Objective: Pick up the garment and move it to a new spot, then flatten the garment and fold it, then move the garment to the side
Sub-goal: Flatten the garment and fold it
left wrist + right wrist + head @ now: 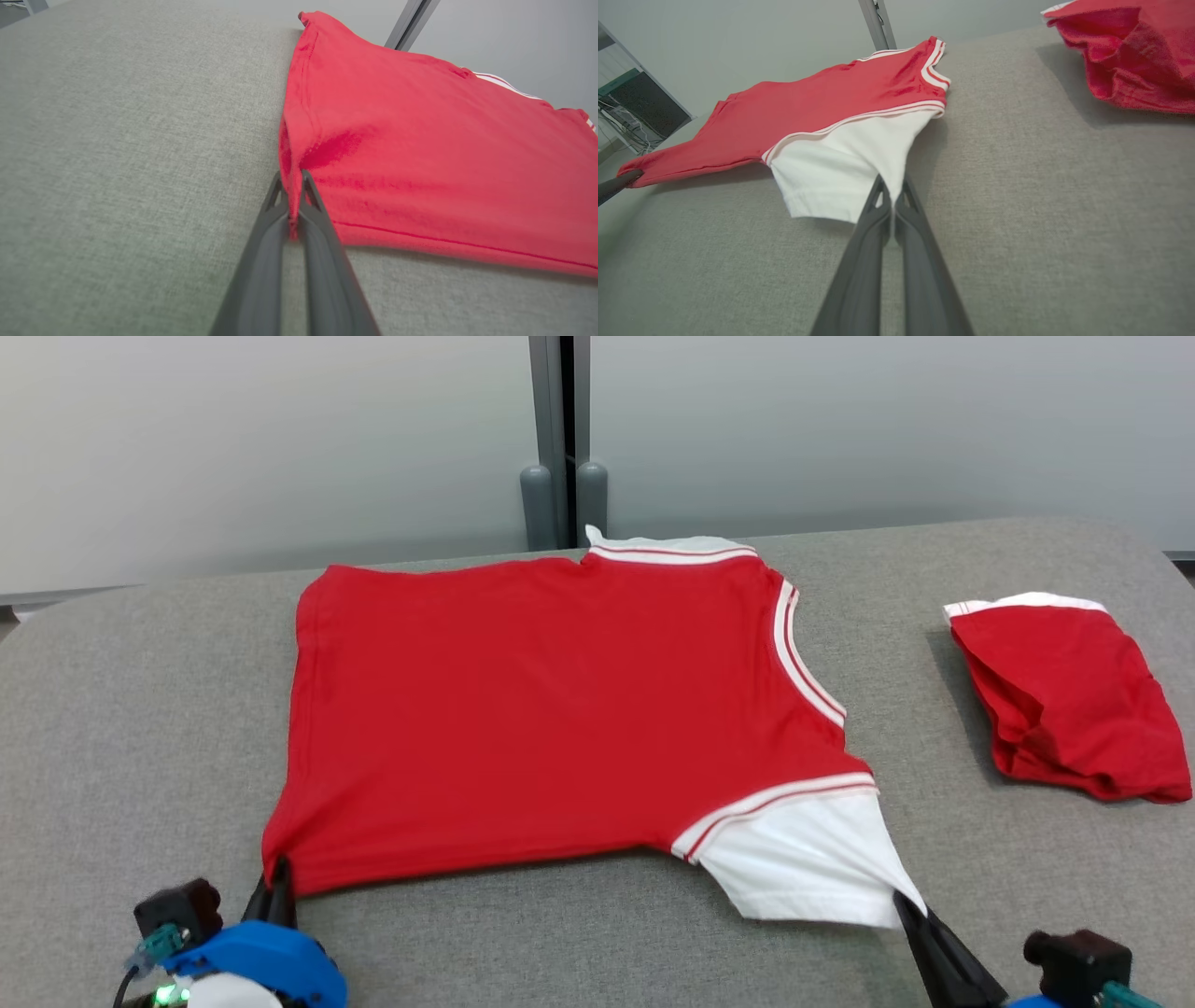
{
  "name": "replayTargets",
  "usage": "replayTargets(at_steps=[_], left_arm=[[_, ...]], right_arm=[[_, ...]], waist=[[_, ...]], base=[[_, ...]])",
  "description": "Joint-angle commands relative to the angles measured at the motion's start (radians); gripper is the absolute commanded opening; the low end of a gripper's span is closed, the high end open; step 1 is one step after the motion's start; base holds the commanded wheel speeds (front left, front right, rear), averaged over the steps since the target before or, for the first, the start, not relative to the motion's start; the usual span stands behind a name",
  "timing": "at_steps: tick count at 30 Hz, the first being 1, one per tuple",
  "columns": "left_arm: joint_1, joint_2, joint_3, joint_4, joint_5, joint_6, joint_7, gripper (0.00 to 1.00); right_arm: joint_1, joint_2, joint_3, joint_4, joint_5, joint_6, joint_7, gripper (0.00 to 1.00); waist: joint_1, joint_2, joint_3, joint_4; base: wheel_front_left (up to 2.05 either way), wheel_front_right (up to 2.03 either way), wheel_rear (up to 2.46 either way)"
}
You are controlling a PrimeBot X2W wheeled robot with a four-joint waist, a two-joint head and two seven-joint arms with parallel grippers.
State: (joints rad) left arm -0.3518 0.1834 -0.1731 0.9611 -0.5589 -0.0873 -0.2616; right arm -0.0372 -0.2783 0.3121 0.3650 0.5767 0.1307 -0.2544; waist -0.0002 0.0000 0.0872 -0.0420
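Note:
A red garment (551,709) with white sleeves and striped trim lies spread across the grey table (140,709). My left gripper (278,875) is shut on its near left hem corner; the left wrist view has the red cloth (420,154) pinched between the dark fingers (293,186). At the near right, my right gripper (904,899) is shut on the tip of the white sleeve (803,863), which is stretched to a point. In the right wrist view the white sleeve (840,168) runs into the closed fingers (892,191), lifted slightly off the table.
A second red garment (1064,700), folded, with a white edge, lies on the table at the far right. A grey wall with a dark vertical post (560,439) stands behind the table. The table's far edge is just beyond the spread garment.

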Motion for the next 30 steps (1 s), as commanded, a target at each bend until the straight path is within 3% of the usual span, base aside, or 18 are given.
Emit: replayTargets(at_steps=[1, 4, 9, 15, 22, 30], left_arm=[[0.047, 0.012, 0.007, -0.036, 0.003, 0.014, -0.004, 0.0], [0.149, 0.023, 0.011, -0.15, -0.002, 0.044, 0.015, 0.0], [0.34, 0.053, 0.009, -0.443, -0.008, 0.136, 0.153, 0.0], [0.511, 0.103, 0.014, -0.824, -0.011, 0.259, 0.354, 0.0], [0.497, 0.142, 0.006, -1.03, -0.023, 0.325, 0.541, 0.0], [0.365, 0.166, 0.002, -1.026, -0.086, 0.313, 0.7, 0.0]], right_arm=[[0.063, 0.003, -0.033, -0.051, -0.021, 0.0, 0.019, 0.0], [0.192, 0.031, -0.117, -0.199, -0.066, 0.0, 0.096, 0.0], [0.366, 0.103, -0.219, -0.435, -0.131, 0.0, 0.274, 0.0], [0.429, 0.16, -0.282, -0.577, -0.167, 0.0, 0.399, 0.0], [0.309, 0.16, -0.298, -0.574, -0.171, 0.0, 0.436, 0.0], [0.033, 0.087, -0.263, -0.408, -0.135, 0.0, 0.401, 0.0]], waist=[[0.0002, 0.0, -0.02, -0.013], [0.0002, 0.0, -0.041, -0.017], [0.0002, 0.0, -0.06, -0.025], [0.0002, 0.0, -0.057, -0.02], [0.0002, 0.0, 0.006, -0.008], [0.0002, 0.0, 0.104, 0.0]], base=[[0.0, 0.0, 0.0], [0.0, 0.0, 0.0], [0.0, 0.0, 0.0], [0.0, 0.0, 0.0], [0.0, 0.0, 0.0], [0.0, 0.0, 0.0]])
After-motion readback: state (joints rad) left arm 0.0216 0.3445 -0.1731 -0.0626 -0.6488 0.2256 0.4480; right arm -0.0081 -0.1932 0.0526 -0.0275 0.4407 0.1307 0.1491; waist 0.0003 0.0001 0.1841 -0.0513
